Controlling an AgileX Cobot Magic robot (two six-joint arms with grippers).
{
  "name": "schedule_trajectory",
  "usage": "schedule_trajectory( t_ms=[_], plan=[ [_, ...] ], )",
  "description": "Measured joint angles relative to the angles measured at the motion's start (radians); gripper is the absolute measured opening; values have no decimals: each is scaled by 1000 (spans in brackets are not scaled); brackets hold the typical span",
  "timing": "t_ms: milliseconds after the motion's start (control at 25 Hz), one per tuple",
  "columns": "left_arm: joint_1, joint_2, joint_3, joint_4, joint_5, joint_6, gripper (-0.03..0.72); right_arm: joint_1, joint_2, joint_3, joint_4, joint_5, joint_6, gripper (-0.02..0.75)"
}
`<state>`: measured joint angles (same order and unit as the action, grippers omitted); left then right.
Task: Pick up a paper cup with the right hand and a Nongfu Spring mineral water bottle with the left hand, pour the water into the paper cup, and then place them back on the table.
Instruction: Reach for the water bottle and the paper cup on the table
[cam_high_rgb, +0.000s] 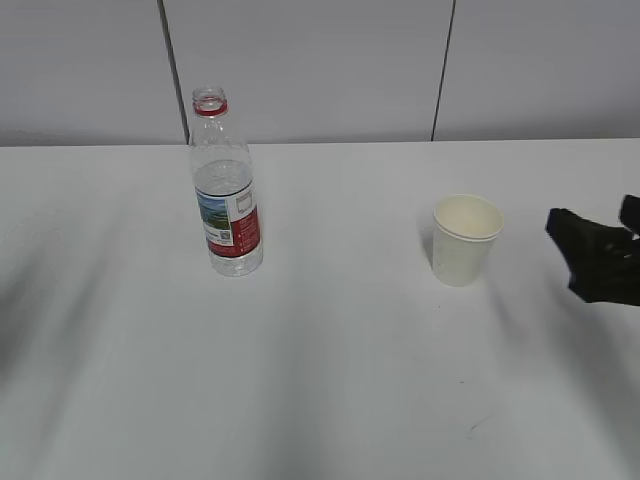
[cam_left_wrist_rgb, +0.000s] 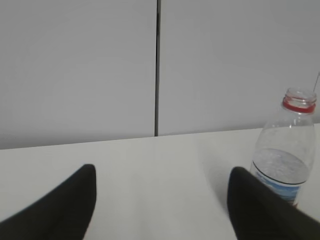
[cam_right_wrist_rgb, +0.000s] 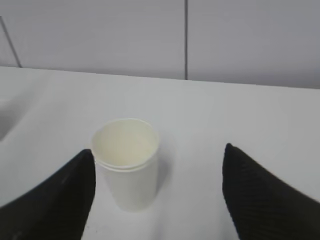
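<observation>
The Nongfu Spring mineral water bottle (cam_high_rgb: 226, 190) stands upright and uncapped on the white table (cam_high_rgb: 330, 380), left of centre. The cream paper cup (cam_high_rgb: 465, 238) stands upright to its right, and looks empty. My right gripper (cam_high_rgb: 598, 248) is open at the right edge, a short way right of the cup and apart from it. In the right wrist view the cup (cam_right_wrist_rgb: 128, 162) sits just ahead of the open gripper (cam_right_wrist_rgb: 159, 172), beside its left finger. My left gripper (cam_left_wrist_rgb: 162, 200) is open and empty; the bottle (cam_left_wrist_rgb: 288, 152) stands ahead, beyond its right finger. The left arm is out of the exterior view.
A grey panelled wall (cam_high_rgb: 320, 65) runs along the table's far edge. Soft shadows lie on the table at the left and front.
</observation>
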<state>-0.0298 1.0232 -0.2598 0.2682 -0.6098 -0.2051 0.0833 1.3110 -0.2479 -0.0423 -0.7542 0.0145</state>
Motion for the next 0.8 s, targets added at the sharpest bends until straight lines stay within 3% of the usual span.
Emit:
schedule_trajectory(
  t_ms=[120, 240, 480, 800],
  plan=[
    [0, 42, 0, 16, -44, -5, 502, 0, 173, -2, -99, -211, 57, 589],
    [0, 59, 0, 41, -68, -7, 502, 0, 330, -8, -124, -347, 70, 589],
    [0, 61, 0, 55, -73, -7, 502, 0, 511, -32, -126, -375, 74, 589],
    [0, 61, 0, 56, -73, -7, 502, 0, 523, -39, -133, -383, 75, 589]
  ],
)
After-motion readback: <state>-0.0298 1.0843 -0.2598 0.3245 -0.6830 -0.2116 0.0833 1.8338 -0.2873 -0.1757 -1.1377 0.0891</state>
